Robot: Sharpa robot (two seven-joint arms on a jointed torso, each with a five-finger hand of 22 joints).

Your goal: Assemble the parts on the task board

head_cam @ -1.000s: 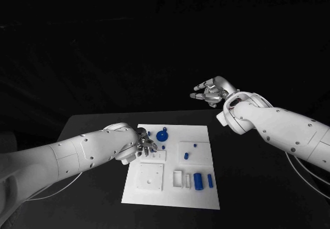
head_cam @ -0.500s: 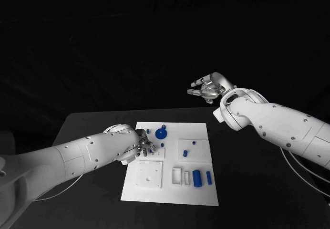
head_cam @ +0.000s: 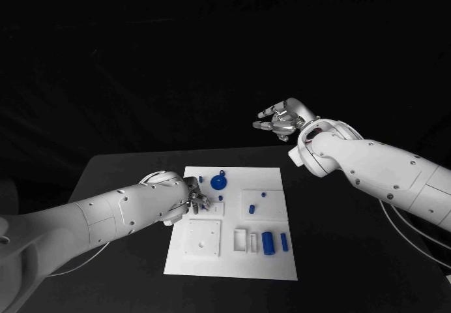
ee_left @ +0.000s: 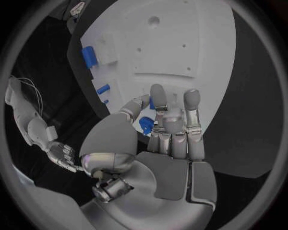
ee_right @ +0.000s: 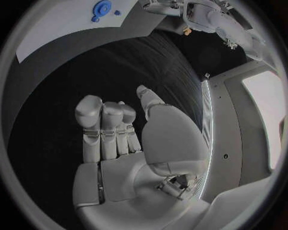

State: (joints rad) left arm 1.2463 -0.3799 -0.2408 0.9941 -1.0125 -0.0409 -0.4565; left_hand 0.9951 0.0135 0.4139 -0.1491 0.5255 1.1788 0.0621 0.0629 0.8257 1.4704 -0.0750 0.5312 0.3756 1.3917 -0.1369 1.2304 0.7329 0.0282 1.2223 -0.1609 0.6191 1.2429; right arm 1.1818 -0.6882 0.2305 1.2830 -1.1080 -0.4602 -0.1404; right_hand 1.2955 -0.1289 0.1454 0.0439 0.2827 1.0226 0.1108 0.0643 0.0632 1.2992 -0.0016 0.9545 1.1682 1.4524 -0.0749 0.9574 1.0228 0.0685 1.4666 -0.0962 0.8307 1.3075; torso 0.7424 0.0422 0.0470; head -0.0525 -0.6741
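The white task board (head_cam: pixel 212 257) lies in the middle of the black table. My left hand (head_cam: pixel 195 202) hovers low over the board's left side, next to a round blue part (head_cam: pixel 218 182). In the left wrist view this hand (ee_left: pixel 171 139) pinches a small blue part (ee_left: pixel 146 125) between the thumb and the fingers, just above the board (ee_left: pixel 174 43). My right hand (head_cam: pixel 280 119) is raised high beyond the table's far edge, its fingers loosely bent and holding nothing (ee_right: pixel 120 139). From there the board (ee_right: pixel 60 24) and the round blue part (ee_right: pixel 101 8) lie far off.
A thick blue cylinder (head_cam: pixel 268 242) and a thin blue peg (head_cam: pixel 284 242) lie at the board's near right, and a short blue piece (head_cam: pixel 252 209) sits on a raised square plate. Bare black table (head_cam: pixel 357 215) lies right of the board.
The whole picture has shifted a little up and left. My right hand has drifted slightly left, and my left hand stays over the same spot on the board.
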